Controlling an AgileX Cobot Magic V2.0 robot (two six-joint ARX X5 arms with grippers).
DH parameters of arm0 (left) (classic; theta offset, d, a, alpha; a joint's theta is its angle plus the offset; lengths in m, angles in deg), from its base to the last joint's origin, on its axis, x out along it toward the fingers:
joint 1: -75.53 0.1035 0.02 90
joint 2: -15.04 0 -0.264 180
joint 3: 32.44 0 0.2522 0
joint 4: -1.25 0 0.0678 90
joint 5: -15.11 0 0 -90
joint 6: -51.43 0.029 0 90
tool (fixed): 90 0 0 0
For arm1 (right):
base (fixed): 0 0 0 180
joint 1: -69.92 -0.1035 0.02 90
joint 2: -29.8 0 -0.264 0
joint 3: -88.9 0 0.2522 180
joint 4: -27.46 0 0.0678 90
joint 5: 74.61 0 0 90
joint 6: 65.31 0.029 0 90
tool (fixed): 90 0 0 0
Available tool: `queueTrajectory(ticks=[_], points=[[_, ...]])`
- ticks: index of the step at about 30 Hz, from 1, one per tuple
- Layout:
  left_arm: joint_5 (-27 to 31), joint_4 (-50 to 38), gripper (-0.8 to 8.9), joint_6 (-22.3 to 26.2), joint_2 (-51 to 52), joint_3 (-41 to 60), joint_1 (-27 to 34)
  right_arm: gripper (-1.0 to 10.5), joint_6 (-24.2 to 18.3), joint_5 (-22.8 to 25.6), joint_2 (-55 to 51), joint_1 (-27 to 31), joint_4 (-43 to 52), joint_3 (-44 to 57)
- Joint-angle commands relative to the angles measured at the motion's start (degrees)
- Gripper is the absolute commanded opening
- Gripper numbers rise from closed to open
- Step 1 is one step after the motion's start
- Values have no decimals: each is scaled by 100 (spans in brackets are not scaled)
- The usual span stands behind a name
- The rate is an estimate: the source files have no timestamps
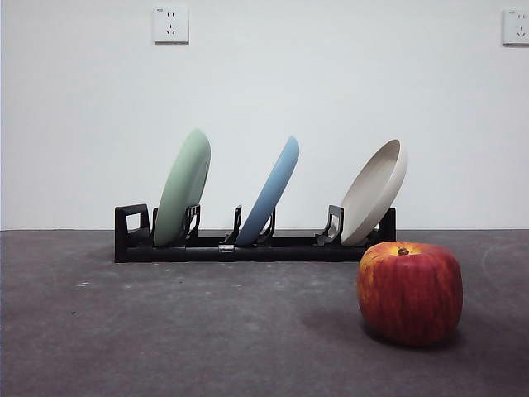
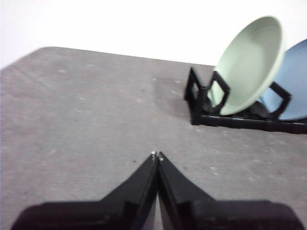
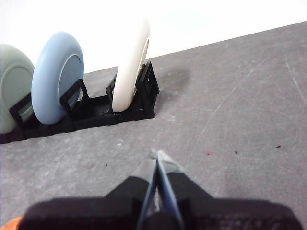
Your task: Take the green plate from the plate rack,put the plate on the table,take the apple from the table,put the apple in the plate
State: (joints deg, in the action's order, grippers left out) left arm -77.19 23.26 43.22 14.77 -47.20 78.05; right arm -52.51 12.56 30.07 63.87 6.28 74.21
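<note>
The green plate [image 1: 183,187] leans in the leftmost slot of the black plate rack [image 1: 248,246], at the far side of the dark grey table [image 1: 165,331]. It also shows in the left wrist view [image 2: 249,64] and at the edge of the right wrist view [image 3: 12,91]. The red apple [image 1: 410,291] stands on the table at the front right, near the rack's right end. My left gripper [image 2: 157,155] is shut and empty, hovering over bare table well short of the rack [image 2: 240,117]. My right gripper [image 3: 157,154] is shut and empty, short of the rack [image 3: 96,112]. Neither arm shows in the front view.
A light blue plate [image 1: 270,192] stands in the rack's middle slot and a cream-white plate [image 1: 376,190] in the right slot. A white wall with two sockets stands behind the table. An orange-red sliver [image 3: 8,224] shows at the right wrist view's corner.
</note>
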Motion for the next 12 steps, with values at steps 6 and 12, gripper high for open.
queueTrajectory(ticks=[6,12], points=[[-380,-35,-6,-356,-24,9,15,-16,713,15,153,-7,46,-236],[-391,33,-6,-671,-332,-146,15,-16,728,13,686,-7,44,-758]])
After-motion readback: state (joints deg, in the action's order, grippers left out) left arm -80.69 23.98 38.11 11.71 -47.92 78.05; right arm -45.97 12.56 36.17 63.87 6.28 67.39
